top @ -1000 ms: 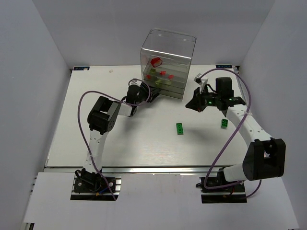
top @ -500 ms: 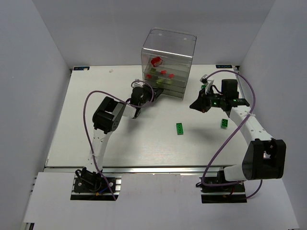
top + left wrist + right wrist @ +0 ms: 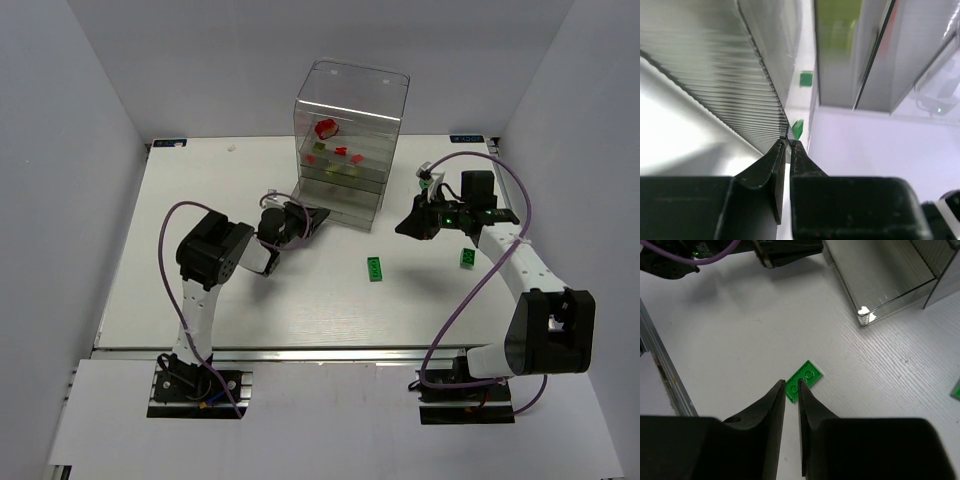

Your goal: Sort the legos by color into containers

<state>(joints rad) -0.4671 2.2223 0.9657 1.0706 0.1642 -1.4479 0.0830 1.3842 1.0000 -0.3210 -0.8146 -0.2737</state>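
The left gripper is sitting clenched, its fingertips pressed together right at the corner edge of a ribbed clear panel at the lower front-left of the container; whether that edge is pinched between them is not showing. The right gripper is hovering just off the container's front-right corner, its jaws standing slightly parted with nothing between them. A green lego is lying flat on the surface, studs up, in front of the container's right corner on the side of the arm bases, apart from the right gripper; in the right wrist view it is showing just beyond the fingertips, down on the surface. A second green lego is lying further out to the right of the container, beside the right arm. Inside the container, a rounded red piece and small red legos are resting higher up and yellow-green legos lower down; the exact shelves cannot be told. The container is standing upright on a white table. Plain pale walls are enclosing the space behind and to both sides of the container, and purple cables are trailing along both arms.
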